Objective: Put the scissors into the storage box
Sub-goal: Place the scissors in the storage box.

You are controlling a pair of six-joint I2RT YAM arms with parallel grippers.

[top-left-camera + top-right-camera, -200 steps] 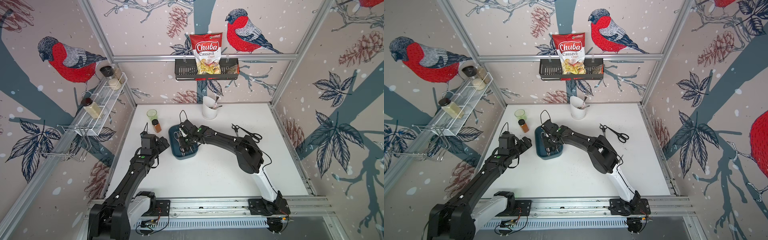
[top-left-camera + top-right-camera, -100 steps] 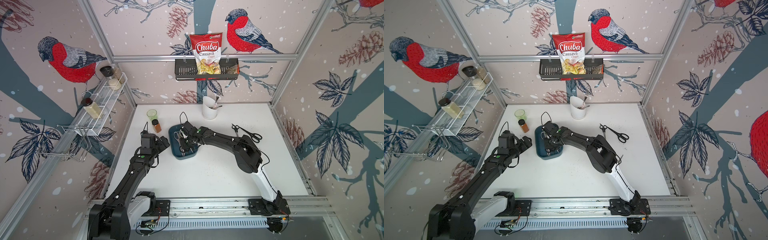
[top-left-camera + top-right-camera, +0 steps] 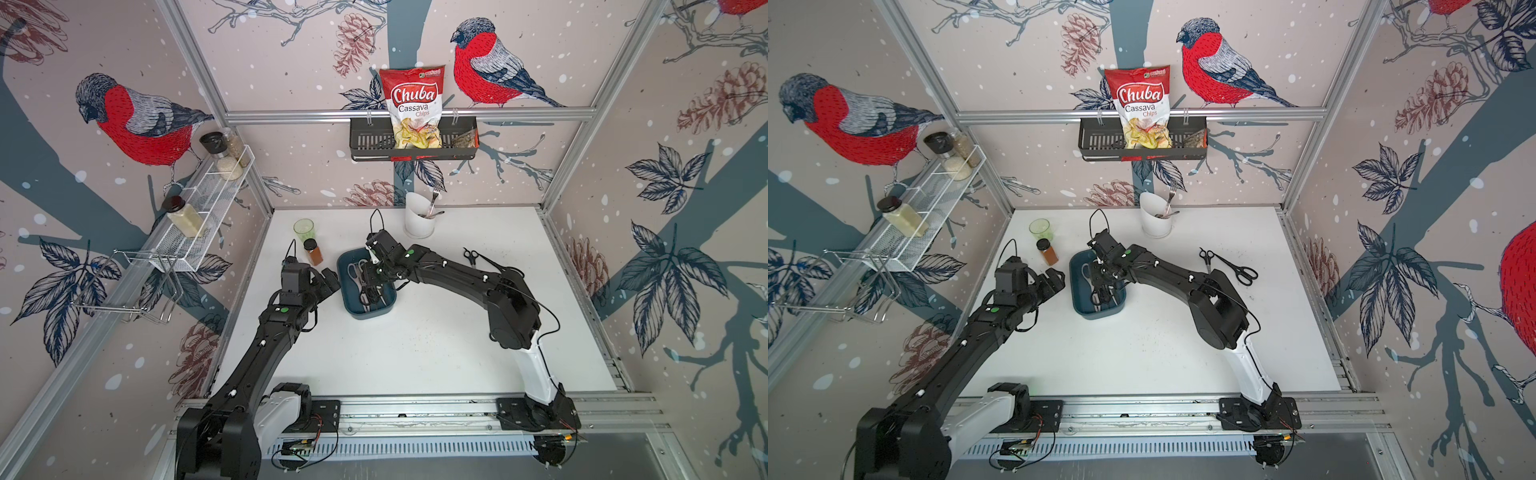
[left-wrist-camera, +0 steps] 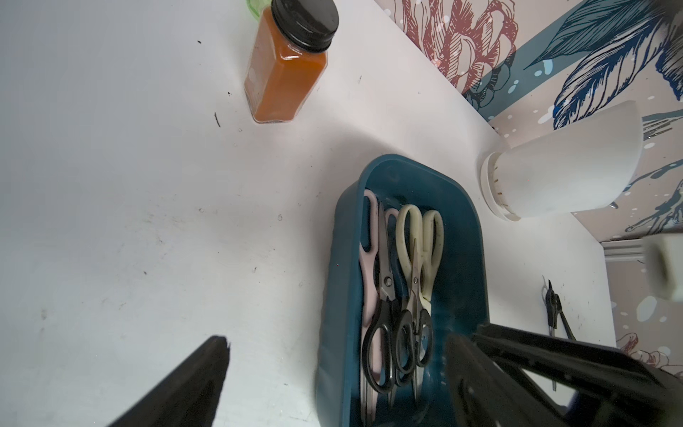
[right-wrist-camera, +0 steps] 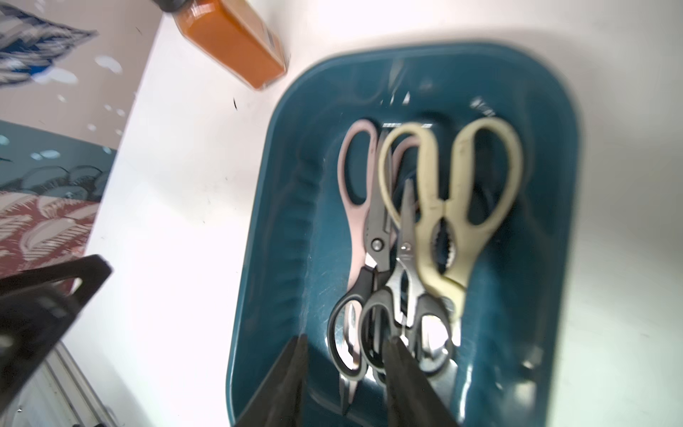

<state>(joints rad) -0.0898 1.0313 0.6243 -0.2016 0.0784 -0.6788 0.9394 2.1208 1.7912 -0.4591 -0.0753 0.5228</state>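
The teal storage box stands left of the table's middle. Pink-handled scissors, cream-handled scissors and black-handled scissors lie stacked inside it. My right gripper hangs above the box over the black handles, open, gripping nothing. My left gripper is wide open just left of the box, straddling its near wall in the left wrist view. Two more pairs of black scissors lie on the table at the right.
An orange spice jar and a green cup stand behind the box on its left. A white cutlery cup with a fork sits at the back. A black wall basket holds a chips bag; a wire shelf lines the left wall.
My right gripper's jaws have spread apart above the box, and its wrist has shifted slightly. The left arm has risen slightly.
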